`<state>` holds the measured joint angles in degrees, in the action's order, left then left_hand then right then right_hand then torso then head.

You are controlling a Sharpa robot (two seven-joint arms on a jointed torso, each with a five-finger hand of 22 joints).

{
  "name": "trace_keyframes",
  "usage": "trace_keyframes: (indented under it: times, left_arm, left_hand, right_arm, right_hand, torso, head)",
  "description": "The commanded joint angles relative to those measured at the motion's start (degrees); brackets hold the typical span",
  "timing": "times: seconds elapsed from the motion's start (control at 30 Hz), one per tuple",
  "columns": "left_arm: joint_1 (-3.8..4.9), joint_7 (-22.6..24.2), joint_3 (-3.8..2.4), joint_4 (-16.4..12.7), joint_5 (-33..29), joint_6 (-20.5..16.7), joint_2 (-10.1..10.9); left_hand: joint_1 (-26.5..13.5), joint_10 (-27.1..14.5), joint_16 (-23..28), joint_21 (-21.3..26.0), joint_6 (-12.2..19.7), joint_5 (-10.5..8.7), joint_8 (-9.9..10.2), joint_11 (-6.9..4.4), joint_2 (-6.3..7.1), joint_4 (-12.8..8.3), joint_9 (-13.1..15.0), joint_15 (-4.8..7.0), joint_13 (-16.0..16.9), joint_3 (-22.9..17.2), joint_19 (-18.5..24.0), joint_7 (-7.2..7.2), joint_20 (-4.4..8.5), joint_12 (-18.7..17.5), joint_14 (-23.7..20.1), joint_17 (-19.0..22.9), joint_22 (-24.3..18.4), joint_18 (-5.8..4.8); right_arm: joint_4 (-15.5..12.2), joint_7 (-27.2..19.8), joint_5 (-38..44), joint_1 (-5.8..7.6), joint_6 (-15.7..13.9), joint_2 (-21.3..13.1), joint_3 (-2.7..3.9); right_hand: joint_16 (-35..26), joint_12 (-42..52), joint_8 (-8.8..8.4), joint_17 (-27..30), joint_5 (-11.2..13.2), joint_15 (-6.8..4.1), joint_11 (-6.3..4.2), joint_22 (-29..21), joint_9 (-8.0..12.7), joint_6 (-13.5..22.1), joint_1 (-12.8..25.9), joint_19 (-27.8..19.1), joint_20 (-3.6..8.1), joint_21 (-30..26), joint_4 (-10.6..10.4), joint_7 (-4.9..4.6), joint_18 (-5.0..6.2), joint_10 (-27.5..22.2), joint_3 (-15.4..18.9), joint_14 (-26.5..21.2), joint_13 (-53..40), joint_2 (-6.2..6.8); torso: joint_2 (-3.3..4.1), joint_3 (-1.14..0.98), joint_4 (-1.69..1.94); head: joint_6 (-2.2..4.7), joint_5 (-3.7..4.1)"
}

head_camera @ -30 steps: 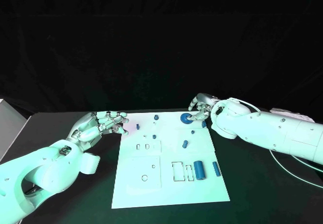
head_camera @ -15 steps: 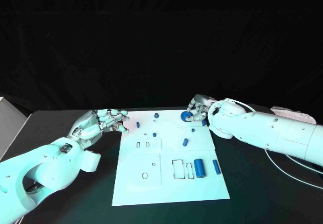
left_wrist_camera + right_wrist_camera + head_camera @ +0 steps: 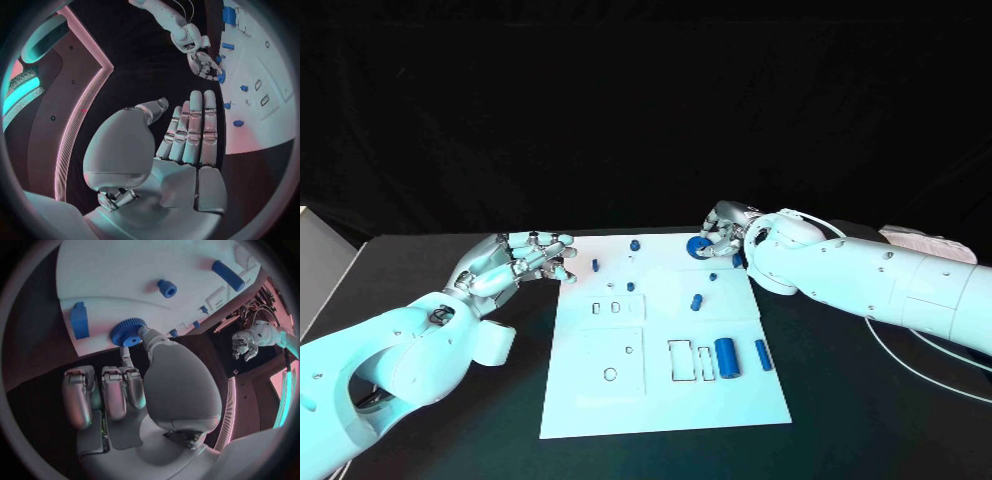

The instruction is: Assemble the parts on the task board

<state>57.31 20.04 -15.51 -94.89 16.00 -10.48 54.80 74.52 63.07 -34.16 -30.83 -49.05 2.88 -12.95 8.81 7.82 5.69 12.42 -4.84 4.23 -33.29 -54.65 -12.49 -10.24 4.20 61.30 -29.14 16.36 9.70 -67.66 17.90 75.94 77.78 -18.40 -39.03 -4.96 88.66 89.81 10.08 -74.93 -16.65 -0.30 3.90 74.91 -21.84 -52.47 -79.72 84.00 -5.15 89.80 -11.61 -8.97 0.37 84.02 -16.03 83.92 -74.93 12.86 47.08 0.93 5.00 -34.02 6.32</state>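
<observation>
A round blue toothed gear (image 3: 128, 332) is pinched in the right hand's (image 3: 723, 235) fingers (image 3: 152, 338), above the white task board's (image 3: 661, 400) far corner. Loose blue cylinders (image 3: 726, 358) remain unplaced. The left hand (image 3: 519, 262) is released, holding nothing.

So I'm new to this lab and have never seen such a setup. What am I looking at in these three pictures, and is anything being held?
It is a two-armed robot at a black table. One picture looks down from its head; the two round ones come from cameras at each wrist, behind that hand. On the table lies a white task board with small blue parts, such as a cylinder. The right hand pinches a blue toothed wheel at the board's far right corner. The left hand holds nothing, its fingers straight, beside the board's left edge.
</observation>
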Motion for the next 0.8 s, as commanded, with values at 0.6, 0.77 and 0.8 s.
trace_keyframes:
  times: [0.6,0.77,0.8]
  left_arm:
    - [0.00,0.24,-0.04,-0.07,0.33,1.25,0.05]
    - [0.00,0.24,-0.04,-0.08,0.33,1.27,0.07]
    - [0.00,0.24,-0.04,-0.09,0.33,1.27,0.08]
  left_hand:
    - [0.66,-0.50,-0.26,-0.34,0.58,0.17,0.35,0.08,-0.06,-0.32,0.09,-0.03,0.00,0.02,0.45,-0.23,-0.09,-0.36,-0.43,-0.09,0.15,0.48]
    - [0.66,-0.50,-0.26,-0.34,0.58,0.17,0.35,0.08,-0.06,-0.32,0.09,-0.03,0.00,0.02,0.45,-0.23,-0.09,-0.36,-0.43,-0.09,0.15,0.48]
    - [0.66,-0.50,-0.26,-0.34,0.58,0.17,0.35,0.08,-0.06,-0.32,0.09,-0.03,0.00,0.02,0.45,-0.23,-0.09,-0.36,-0.43,-0.09,0.15,0.48]
  right_arm:
    - [-2.00,-1.26,4.56,-0.42,-4.14,-0.39,-0.26]
    - [-4.80,-1.84,6.88,-0.43,-7.43,-1.01,-0.23]
    - [-5.36,-1.89,7.32,-0.43,-7.97,-1.11,-0.22]
  right_hand:
    - [0.30,0.19,1.79,-11.57,-2.39,-1.17,-0.87,15.09,0.02,-4.66,-0.35,6.00,0.57,0.20,1.75,1.34,-0.37,5.98,-9.58,5.34,-15.07,-0.59]
    - [0.35,0.19,1.95,-11.74,-2.19,-1.30,-1.00,15.09,-0.04,-4.90,0.21,6.00,0.72,0.20,1.91,1.47,-0.37,5.98,-9.98,5.38,-15.07,-0.19]
    - [0.38,0.19,1.96,-11.82,-2.16,-1.31,-1.02,15.09,-0.05,-4.92,0.31,6.00,0.73,0.20,1.93,1.48,-0.37,5.98,-10.01,5.40,-15.07,-0.11]
  torso:
    - [-0.05,0.06,0.03]
    - [-0.04,0.06,0.05]
    - [-0.05,0.07,0.05]
  head:
    - [0.35,-0.06]
    - [0.49,-0.16]
    - [0.54,-0.19]
